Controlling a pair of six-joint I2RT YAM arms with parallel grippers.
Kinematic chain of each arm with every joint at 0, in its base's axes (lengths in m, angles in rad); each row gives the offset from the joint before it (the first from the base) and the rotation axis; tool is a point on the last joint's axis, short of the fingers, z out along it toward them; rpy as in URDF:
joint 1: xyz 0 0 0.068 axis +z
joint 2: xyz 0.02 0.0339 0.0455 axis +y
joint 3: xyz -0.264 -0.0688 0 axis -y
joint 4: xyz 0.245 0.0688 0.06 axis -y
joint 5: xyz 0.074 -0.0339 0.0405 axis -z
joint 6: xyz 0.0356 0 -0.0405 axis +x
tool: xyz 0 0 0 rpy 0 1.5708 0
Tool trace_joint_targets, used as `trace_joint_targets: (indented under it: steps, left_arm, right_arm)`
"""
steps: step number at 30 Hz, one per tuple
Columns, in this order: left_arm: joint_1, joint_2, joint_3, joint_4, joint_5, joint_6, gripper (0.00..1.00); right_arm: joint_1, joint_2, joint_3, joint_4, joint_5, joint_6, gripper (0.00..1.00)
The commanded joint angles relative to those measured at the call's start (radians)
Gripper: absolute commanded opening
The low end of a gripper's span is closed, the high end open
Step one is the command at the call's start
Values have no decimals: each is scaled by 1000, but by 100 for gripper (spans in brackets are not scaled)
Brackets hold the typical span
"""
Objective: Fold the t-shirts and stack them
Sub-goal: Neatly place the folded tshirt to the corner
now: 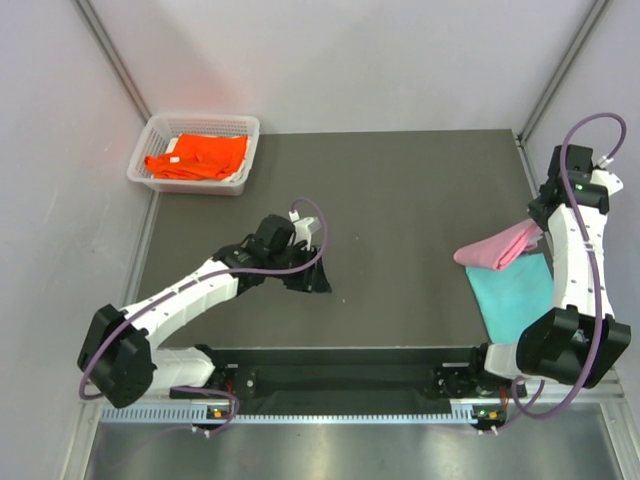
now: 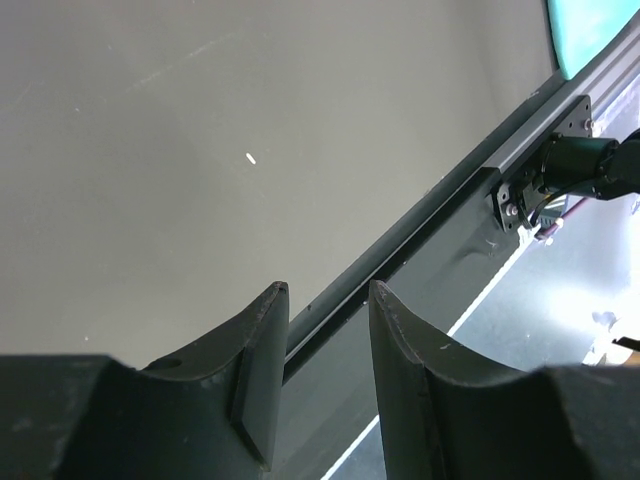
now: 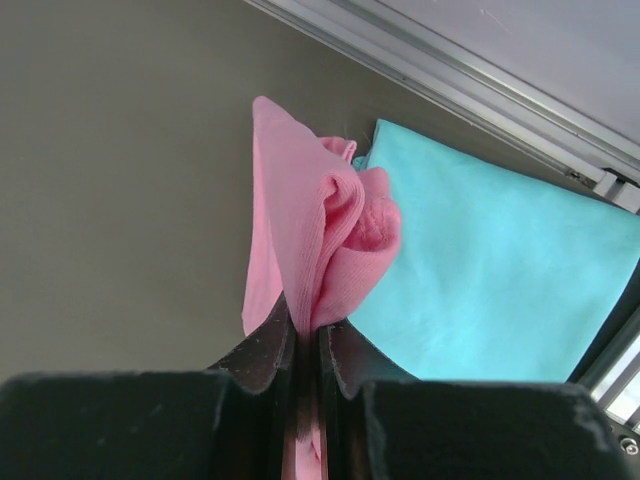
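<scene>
Showing the stacking step of the task. The right gripper (image 3: 305, 335) is clenched on a bunched fold of the pink shirt (image 3: 320, 225). The cloth is pinched between the jaws and hangs from them in a loose roll, so the grip on a gathered edge lets the shirt be carried as one bundle. The pink shirt is held over the far part of the teal shirt (image 1: 515, 290), which lies folded flat at the right edge of the table (image 1: 400, 180), toward the near right corner. Its flat top probably serves as the base of the stack, which would explain why the pink one is held there. Whether the pink cloth touches the teal one cannot be told. The left gripper (image 2: 328, 290) hangs low over the middle of the table, jaws partly apart with nothing between them, well apart from both shirts and so out of the right arm's way. The orange shirt (image 1: 197, 157) lies crumpled in the white basket (image 1: 243, 125) at the far left corner, not yet folded. The task is therefore judged roughly midway.
</scene>
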Motion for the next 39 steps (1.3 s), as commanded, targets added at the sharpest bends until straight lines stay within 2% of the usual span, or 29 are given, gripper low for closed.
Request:
trace_joint_targets:
  steps: [1, 11, 23, 39]
  left_arm:
    - [16, 14, 37, 28, 37, 21, 43]
    - [44, 33, 41, 26, 63, 30, 43]
    - [56, 60, 37, 42, 94, 12, 43]
    - [59, 83, 25, 62, 122, -2, 42]
  right_arm:
    - [-24, 2, 61, -3, 0, -32, 0]
    - [-66, 15, 118, -25, -36, -72, 0]
    - [-152, -12, 83, -19, -97, -115, 0]
    - [-296, -54, -63, 0, -230, -201, 0]
